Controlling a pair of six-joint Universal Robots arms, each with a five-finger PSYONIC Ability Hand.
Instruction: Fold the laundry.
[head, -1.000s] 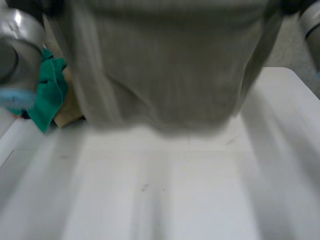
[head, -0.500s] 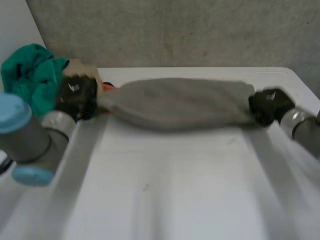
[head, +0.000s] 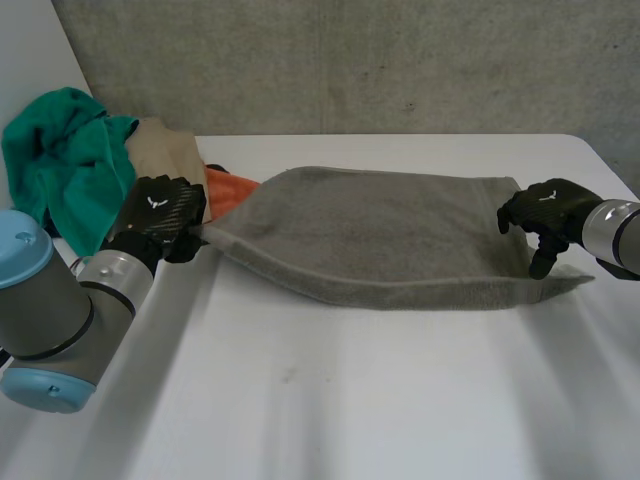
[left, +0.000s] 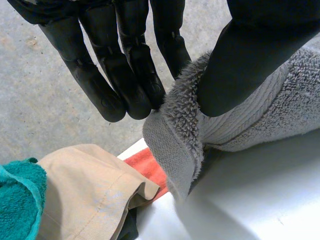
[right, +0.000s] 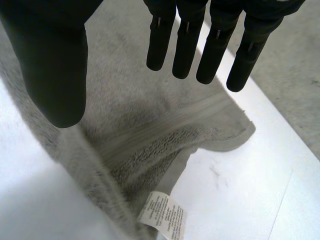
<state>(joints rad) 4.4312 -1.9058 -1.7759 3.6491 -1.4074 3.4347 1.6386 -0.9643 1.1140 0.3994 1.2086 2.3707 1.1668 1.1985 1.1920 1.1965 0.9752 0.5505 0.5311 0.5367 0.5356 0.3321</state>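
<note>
A grey towel (head: 370, 240) is laid out lengthwise across the far part of the white bench (head: 350, 400), parallel to its far edge, and is doubled over along its near side. Its end toward the bench's left edge is pinched by the left robot hand (head: 160, 210): in the left wrist view the pile is pressed between the thumb (left: 250, 55) and the straight fingers (left: 125, 75). The right robot hand (head: 545, 212) is held over the towel's other end, near the right edge, with fingers and thumb spread and nothing gripped. A white label (right: 162, 214) is seen on the towel's edge under that hand. At the far left corner a green cloth (head: 60, 150), a beige cloth (head: 165, 145) and an orange cloth (head: 232, 190) are heaped together.
</note>
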